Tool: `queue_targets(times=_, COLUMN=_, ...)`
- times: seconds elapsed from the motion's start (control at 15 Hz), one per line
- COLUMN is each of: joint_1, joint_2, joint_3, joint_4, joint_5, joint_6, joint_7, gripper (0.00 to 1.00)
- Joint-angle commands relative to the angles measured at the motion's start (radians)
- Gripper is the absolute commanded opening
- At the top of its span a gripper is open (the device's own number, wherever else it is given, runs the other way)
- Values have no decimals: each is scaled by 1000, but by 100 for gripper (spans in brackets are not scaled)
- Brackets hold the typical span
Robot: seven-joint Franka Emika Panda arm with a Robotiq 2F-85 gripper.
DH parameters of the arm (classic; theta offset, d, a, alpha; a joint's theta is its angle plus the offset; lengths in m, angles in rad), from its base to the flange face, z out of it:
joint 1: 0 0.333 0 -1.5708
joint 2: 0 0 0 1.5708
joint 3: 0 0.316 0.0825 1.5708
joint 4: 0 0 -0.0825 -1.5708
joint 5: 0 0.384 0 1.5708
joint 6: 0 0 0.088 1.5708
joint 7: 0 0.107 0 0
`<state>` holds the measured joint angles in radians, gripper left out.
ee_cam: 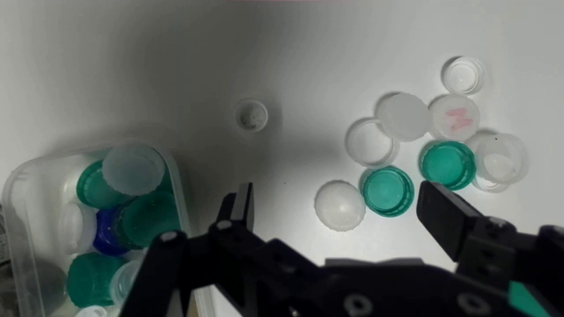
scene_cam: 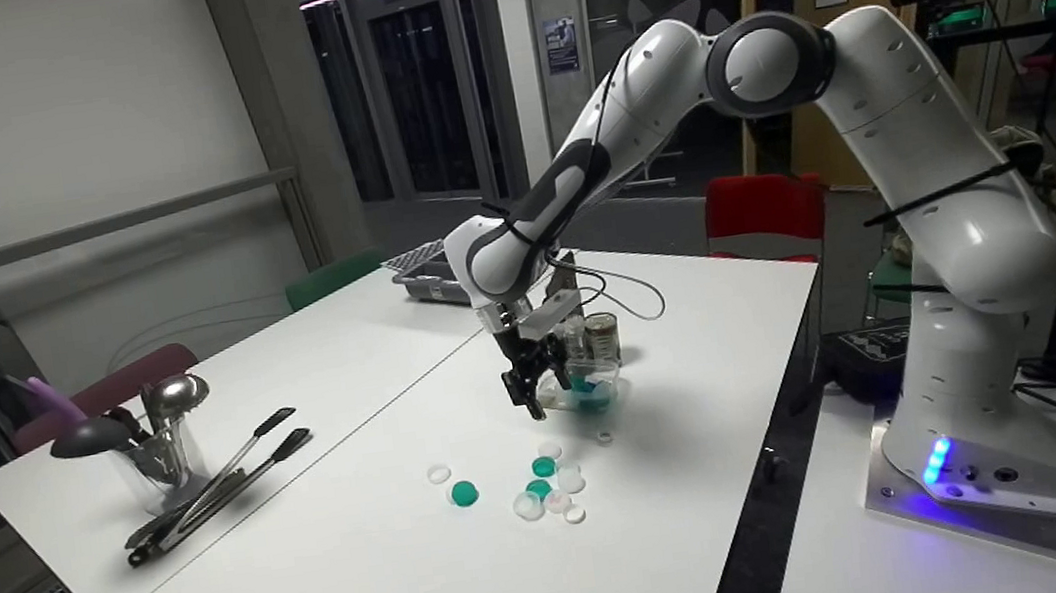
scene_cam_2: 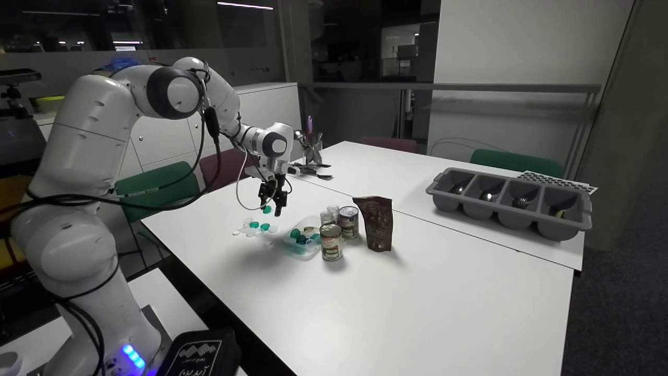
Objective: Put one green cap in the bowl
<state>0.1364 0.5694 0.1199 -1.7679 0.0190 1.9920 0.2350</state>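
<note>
In both exterior views, a pale wall panel is standing behind the white counter. The robot arm is arching over the counter from its base. A dark grey, four-compartment tray is resting on the part of the counter farthest from the base. Tongs are lying just beside a clear holder containing kitchen tools. A brown pouch is standing upright, well apart from the tray.

The end effector is hanging above the counter near the bowl, pointing down. Its fingers are standing wide apart. The see-through bowl is resting on the counter, holding several green caps, whitish caps and a blue cap. Two cans are standing between the bowl and the pouch.

Three green caps are lying loose on the counter, outside the bowl. One green cap is facing hollow side up, just beside a whitish cap; in the wrist view both are appearing between the fingers. A second green cap, partly hidden by a finger, is lying in the same cluster. A third green cap is lying apart from the cluster. A small white cap is lying between the bowl and the cluster.
</note>
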Motion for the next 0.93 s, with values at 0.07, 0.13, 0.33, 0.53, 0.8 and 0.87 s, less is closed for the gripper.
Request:
queue_targets(times=0.07, joint_1=17, joint_2=26, joint_3=-17, joint_4=23, joint_5=10, joint_6=-5, joint_7=-30, gripper=100)
queue_targets(times=0.13, joint_1=18, joint_2=31, joint_3=-17, joint_4=27, joint_5=10, joint_6=-5, joint_7=-33, gripper=100)
queue_targets(times=0.33, joint_1=20, joint_2=32, joint_3=-17, joint_4=32, joint_5=10, joint_6=-7, joint_7=-34, gripper=100)
queue_targets(times=0.53, joint_1=29, joint_2=65, joint_3=-16, joint_4=60, joint_5=2, joint_6=-15, joint_7=-38, gripper=100)
queue_targets(times=0.8, joint_1=54, joint_2=101, joint_3=-12, joint_4=73, joint_5=-11, joint_6=2, joint_7=-42, gripper=100)
queue_targets(times=0.87, joint_1=64, joint_2=103, joint_3=-13, joint_4=69, joint_5=-13, joint_6=16, joint_7=-30, gripper=100)
